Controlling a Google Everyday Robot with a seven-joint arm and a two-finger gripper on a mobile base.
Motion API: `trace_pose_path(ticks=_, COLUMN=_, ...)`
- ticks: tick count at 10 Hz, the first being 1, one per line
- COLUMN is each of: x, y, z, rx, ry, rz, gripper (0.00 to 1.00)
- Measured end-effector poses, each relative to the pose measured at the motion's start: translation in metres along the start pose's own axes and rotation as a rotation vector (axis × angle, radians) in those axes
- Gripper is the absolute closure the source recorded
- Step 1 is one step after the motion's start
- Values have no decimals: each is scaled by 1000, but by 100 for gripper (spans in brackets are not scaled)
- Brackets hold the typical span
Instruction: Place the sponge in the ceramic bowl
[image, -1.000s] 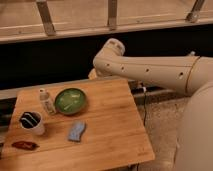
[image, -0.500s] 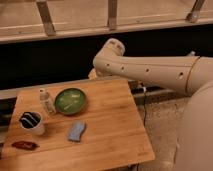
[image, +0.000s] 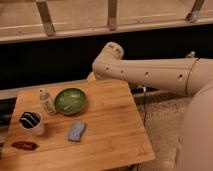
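The sponge (image: 76, 131) lies flat on the bench (image: 117, 127), near the front of the green bowl (image: 70, 100) and not touching it. The jaws sit at the bench's far edge beyond the bowl, well apart from the sponge. Whether they are spread or pressed together cannot be told.

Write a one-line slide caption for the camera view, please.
Blue sponge lies on the wooden table, apart from the green ceramic bowl; robot arm bends over the far edge, hand hidden behind it.
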Motion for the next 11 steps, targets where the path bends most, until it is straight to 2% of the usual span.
trace_pose_path(ticks=2, x=27, y=32, z=2, rx=-5, ry=16, rz=-28, gripper=20)
trace_pose_path(ticks=5, x=85, y=83, z=16, rx=-11, ry=85, rz=-99, gripper=20)
trace_pose_path(ticks=9, x=90, y=84, z=17, rx=-8, ry=92, rz=-104, gripper=20)
trace_pose_path(ticks=11, x=90, y=85, z=20, rx=-16, ry=119, rz=-118, gripper=20)
